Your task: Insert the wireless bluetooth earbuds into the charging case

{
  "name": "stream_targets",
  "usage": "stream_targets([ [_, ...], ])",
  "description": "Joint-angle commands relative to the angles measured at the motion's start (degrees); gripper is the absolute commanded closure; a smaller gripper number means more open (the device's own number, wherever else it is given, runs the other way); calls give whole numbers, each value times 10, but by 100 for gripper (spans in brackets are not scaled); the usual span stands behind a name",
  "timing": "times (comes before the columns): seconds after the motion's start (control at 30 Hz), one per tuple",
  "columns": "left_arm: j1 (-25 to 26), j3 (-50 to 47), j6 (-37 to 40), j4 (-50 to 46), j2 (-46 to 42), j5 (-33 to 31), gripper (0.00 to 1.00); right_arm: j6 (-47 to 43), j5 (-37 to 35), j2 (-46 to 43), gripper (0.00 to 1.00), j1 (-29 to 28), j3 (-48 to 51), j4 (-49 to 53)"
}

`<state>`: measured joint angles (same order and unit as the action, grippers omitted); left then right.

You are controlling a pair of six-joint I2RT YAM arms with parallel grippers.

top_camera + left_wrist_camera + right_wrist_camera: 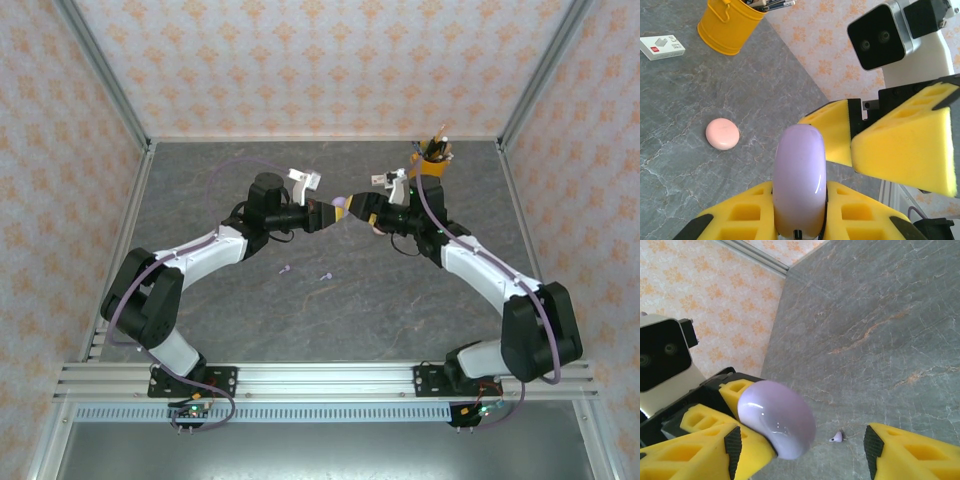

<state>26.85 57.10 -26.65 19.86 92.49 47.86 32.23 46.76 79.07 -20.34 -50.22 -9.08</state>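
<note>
A: Left gripper (328, 214)?
B: I've got it clamped on the lilac case (799, 175), held above the tabletop (420, 310). My right gripper (360, 210) stands wide, just beside that case.
A: And the earbuds (285, 269)?
B: I see 2 lilac ones lying near the tabletop's middle, slightly apart. A pink case (722, 134) rests on the tabletop too.

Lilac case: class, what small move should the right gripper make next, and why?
Probably ease the right gripper forward around the free rim of the lilac case and close: the left gripper clamps it, and the right's jaws stand open right by it.
</note>
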Motion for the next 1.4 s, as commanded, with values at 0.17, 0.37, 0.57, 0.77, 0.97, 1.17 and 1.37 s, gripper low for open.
stream_targets([
  [0.17, -6, 11, 16, -1, -24, 19, 89, -20, 7, 22, 35, -5, -23, -12],
  [0.37, -6, 14, 19, -4, -23, 16, 89, -30, 20, 17, 37, -4, -3, -4],
  [0.57, -6, 16, 20, -4, -27, 24, 91, -49, -26, 19, 39, -4, 0, 39],
  [0.77, -6, 13, 22, -8, -36, 27, 91, -24, -76, 41, 43, 22, 3, 39],
  [0.97, -6, 8, 24, -7, -39, 26, 91, -4, -83, 33, 43, 45, 12, 36],
  [1.17, -6, 7, 20, 3, -35, 19, 91, 0, -70, -3, 43, 48, 28, 41],
  [1.37, -11, 7, 22, 11, -35, -4, 94, 33, -78, -14, 42, 28, 54, 57],
])
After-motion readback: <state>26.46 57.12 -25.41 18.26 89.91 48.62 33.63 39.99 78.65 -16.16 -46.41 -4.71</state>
